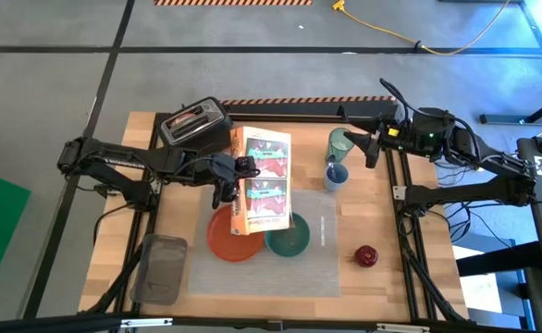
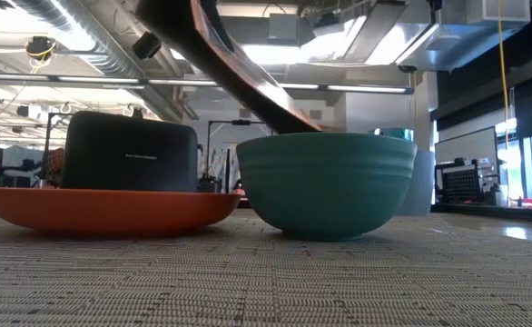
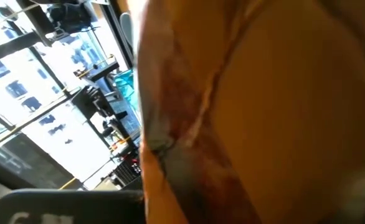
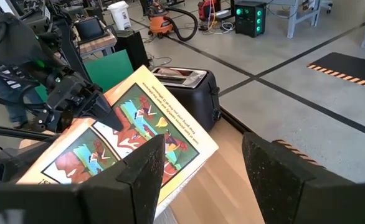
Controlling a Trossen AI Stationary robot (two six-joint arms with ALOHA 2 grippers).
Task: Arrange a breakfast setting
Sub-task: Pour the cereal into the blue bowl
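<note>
An orange cereal box point(image 1: 262, 180) hangs tilted, front face up, over the round orange plate point(image 1: 227, 239) and the teal bowl point(image 1: 288, 239). Both dishes stand on the pale ribbed placemat point(image 1: 322, 273). My left gripper point(image 1: 227, 180) is shut on the box's left side. In the low view the box's edge point(image 2: 239, 73) slants down behind the bowl's rim point(image 2: 325, 141). A red apple point(image 1: 366, 255) lies on the table just right of the mat. The green tumbler point(image 1: 340, 143) stands at the far right, and beside it my right gripper point(image 1: 368, 148) is open, high above the table. My left gripper pinches the cereal box at its long side toward the table's left point(image 4: 111, 118), between its two fingers. The fingers come from the table's left, slanting a little down, across that edge. The box is lifted clear and tilted, with one end low by the bowl.
A black toaster point(image 1: 194, 125) stands at the far left, behind the plate in the low view point(image 2: 130, 150). A small blue cup point(image 1: 336, 174) stands near the tumbler. A grey tray point(image 1: 160, 268) lies at the near left. A thin pale streak shows on the mat, right of the bowl.
</note>
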